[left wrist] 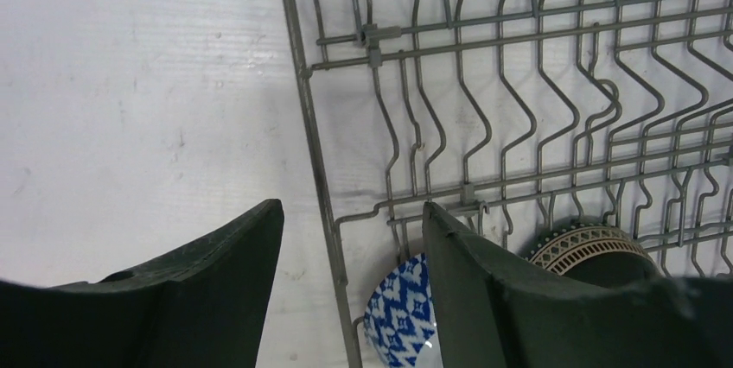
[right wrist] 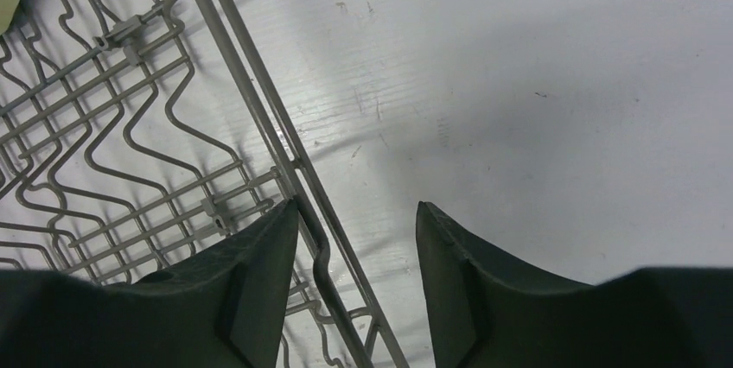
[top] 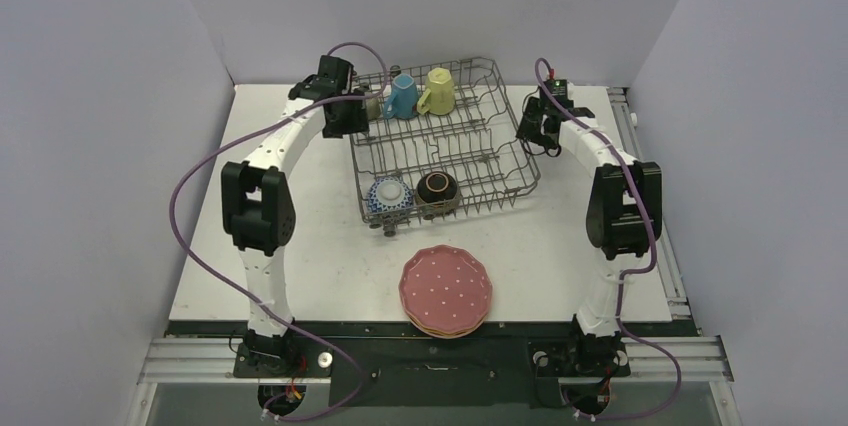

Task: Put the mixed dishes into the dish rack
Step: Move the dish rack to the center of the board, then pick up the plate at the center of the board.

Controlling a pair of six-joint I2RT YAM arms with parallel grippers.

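Observation:
The grey wire dish rack (top: 470,136) stands at the back middle. Inside it are a blue mug (top: 402,96), a yellow mug (top: 437,91), a small grey mug (top: 373,104), a blue-white bowl (top: 388,194) and a dark brown bowl (top: 437,189). A stack of dotted plates (top: 446,289), pink on top, lies near the front edge. My left gripper (left wrist: 353,217) is open, straddling the rack's left rim (left wrist: 313,152), with the blue-white bowl (left wrist: 399,316) just beyond. My right gripper (right wrist: 357,212) is open, straddling the rack's right rim (right wrist: 251,83).
White walls close in the table (top: 300,246) on the left, back and right. A purple cable loops out from each arm. The dark bowl's patterned rim (left wrist: 588,243) shows behind the left gripper's right finger.

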